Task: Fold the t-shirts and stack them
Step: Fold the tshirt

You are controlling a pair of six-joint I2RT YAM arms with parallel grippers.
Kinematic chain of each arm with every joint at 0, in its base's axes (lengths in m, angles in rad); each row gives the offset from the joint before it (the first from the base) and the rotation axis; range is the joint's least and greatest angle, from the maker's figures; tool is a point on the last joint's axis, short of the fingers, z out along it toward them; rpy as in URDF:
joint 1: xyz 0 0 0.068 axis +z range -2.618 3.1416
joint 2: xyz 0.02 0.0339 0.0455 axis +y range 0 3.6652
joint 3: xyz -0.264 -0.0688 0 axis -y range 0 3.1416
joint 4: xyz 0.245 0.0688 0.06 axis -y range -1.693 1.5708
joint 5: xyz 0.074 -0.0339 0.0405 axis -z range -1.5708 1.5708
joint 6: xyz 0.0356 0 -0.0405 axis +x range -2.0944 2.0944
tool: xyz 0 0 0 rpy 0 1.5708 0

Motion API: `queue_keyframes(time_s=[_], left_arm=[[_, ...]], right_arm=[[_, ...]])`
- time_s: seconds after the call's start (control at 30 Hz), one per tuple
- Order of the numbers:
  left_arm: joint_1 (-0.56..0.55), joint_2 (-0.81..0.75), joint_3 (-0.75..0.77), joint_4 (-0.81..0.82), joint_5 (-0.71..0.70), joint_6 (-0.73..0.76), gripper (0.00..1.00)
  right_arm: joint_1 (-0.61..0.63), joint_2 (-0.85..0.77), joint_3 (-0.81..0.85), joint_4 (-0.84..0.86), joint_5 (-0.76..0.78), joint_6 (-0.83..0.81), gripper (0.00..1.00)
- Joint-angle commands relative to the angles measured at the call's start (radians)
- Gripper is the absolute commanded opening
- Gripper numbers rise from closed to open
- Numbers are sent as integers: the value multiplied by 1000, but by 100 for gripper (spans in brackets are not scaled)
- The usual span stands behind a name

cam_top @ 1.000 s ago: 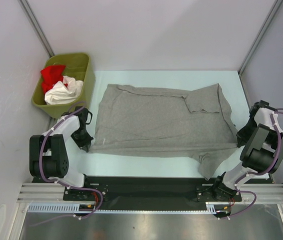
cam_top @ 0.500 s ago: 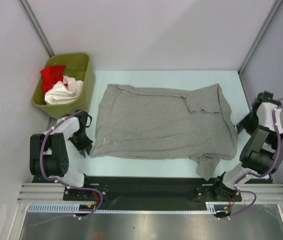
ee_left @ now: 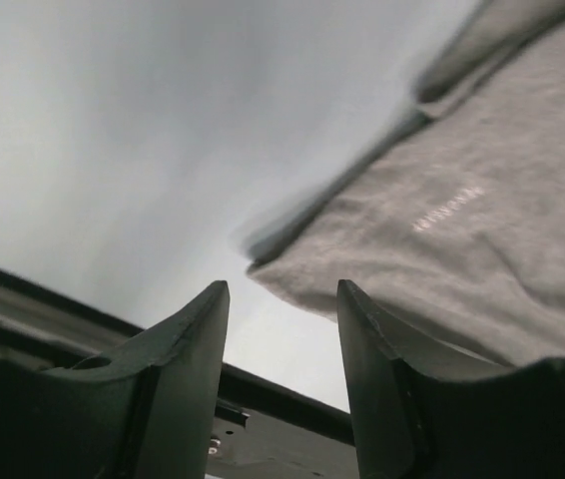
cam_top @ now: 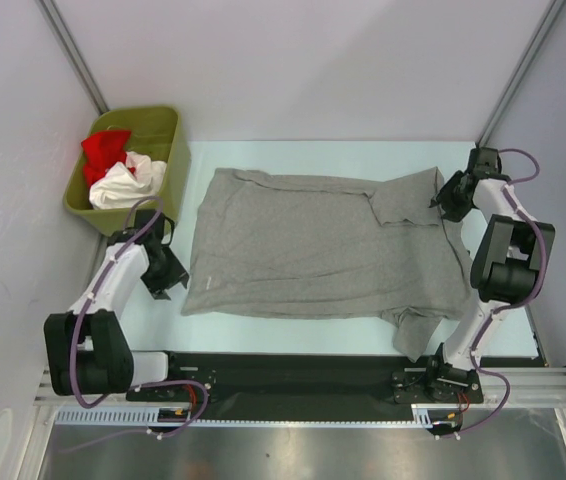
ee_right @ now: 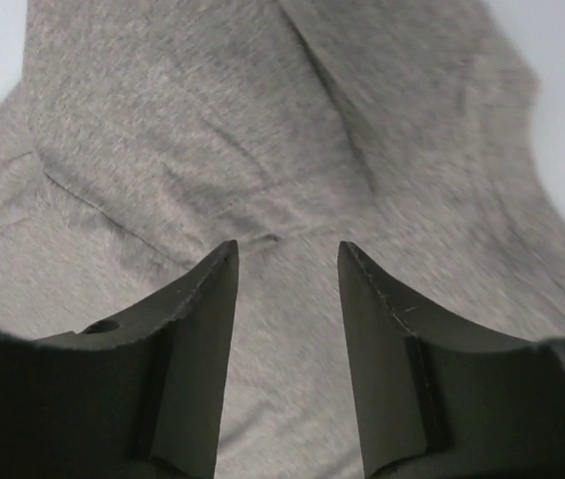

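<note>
A large heather-grey t-shirt [cam_top: 323, 240] lies spread over the middle of the table, its near right corner hanging over the front edge. My left gripper [cam_top: 175, 275] stands open just off the shirt's near left corner [ee_left: 292, 261], nothing between its fingers [ee_left: 208, 339]. Faint white lettering [ee_left: 447, 205] shows on the cloth there. My right gripper [cam_top: 447, 198] hovers open above the shirt's far right sleeve [ee_right: 292, 160], holding nothing. A red t-shirt [cam_top: 106, 152] and a white t-shirt [cam_top: 128, 183] sit crumpled in the bin.
An olive-green bin [cam_top: 163, 135] stands at the far left, close behind my left arm. Grey walls and metal posts enclose the table. A black rail [cam_top: 293, 370] runs along the near edge by the arm bases.
Both grippers have opened and let go of the grey shirt. The right arm has swung from the shirt's right side up to the far right sleeve. The left arm rose slightly.
</note>
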State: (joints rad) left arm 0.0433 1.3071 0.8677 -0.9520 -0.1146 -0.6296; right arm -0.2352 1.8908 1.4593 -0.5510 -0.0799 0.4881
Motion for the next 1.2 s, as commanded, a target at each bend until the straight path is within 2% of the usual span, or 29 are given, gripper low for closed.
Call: queue_keyframes(time_s=[0.0,0.03,0.07,0.13,0.23,0.27,0.37,0.5,0.57,0.6,0.73,0.87,0.97,1.17], left_arm=[[-19,-37,36,113,168,122,53],[-35,-35,42,146,272,133,53],[-83,-34,56,245,324,146,53],[-181,18,88,336,445,142,53],[-297,87,152,526,542,61,54],[-325,109,168,646,602,16,58],[-419,254,273,745,650,-30,58],[-502,475,439,805,673,-114,57],[-537,546,525,857,687,-168,51],[-543,590,553,861,670,-171,47],[-530,665,674,865,626,-185,47],[-504,739,893,658,534,-104,51],[-482,759,958,592,512,-56,51],[-404,747,990,480,441,82,51]], right_arm=[[0,14,16,115,-86,29,49],[0,28,21,134,-101,26,49],[2,54,29,128,-110,24,50],[-1,73,41,103,-103,15,53],[-15,76,30,102,-95,-14,56],[-21,77,30,92,-93,-23,56],[-41,90,27,80,-121,-66,59],[-59,109,23,88,-170,-100,58],[-64,123,24,112,-213,-102,55],[-65,126,23,126,-222,-100,53],[-65,154,41,131,-259,-97,54],[-72,178,62,115,-258,-100,54],[-79,180,61,114,-253,-106,55],[-75,195,70,103,-271,-120,55]])
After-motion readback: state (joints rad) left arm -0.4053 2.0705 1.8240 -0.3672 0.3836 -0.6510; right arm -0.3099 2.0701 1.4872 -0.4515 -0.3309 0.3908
